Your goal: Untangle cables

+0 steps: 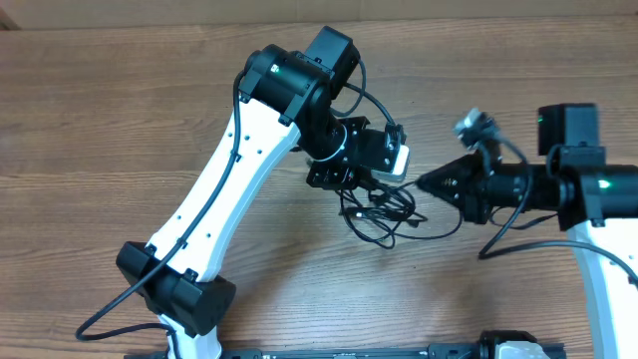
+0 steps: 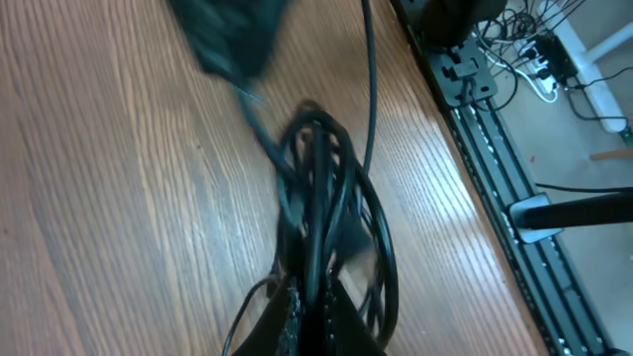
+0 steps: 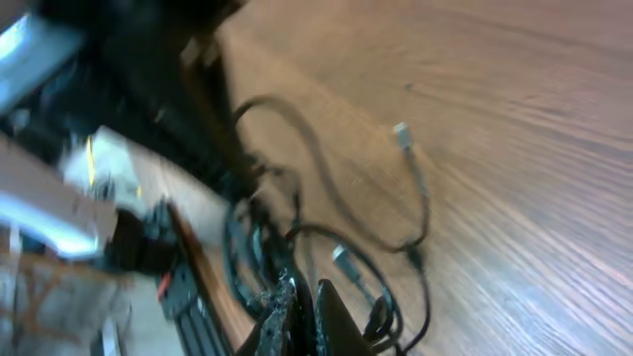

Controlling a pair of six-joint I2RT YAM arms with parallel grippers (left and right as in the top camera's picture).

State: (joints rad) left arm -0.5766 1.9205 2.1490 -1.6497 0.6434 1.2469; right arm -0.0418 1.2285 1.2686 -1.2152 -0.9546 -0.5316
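Observation:
The cables [image 1: 385,211] hang as a loose black tangle above the wooden table between the two arms. My left gripper [image 1: 351,191] holds the tangle's left side. In the left wrist view its fingers are shut on a thick bunch of cables [image 2: 321,168] that runs up from the left gripper [image 2: 315,309]. My right gripper [image 1: 423,184] points in from the right and touches the tangle's right edge. In the right wrist view the right gripper [image 3: 305,299] is shut with a thin black strand pinched between its tips. A metal-tipped plug [image 3: 402,132] hangs loose above the wood beyond.
The left arm's white links and base [image 1: 189,299] cross the table's left half. A black rail [image 1: 399,351] runs along the front edge and shows again in the left wrist view as the rail [image 2: 475,89]. Bare wood stretches behind and left of the tangle.

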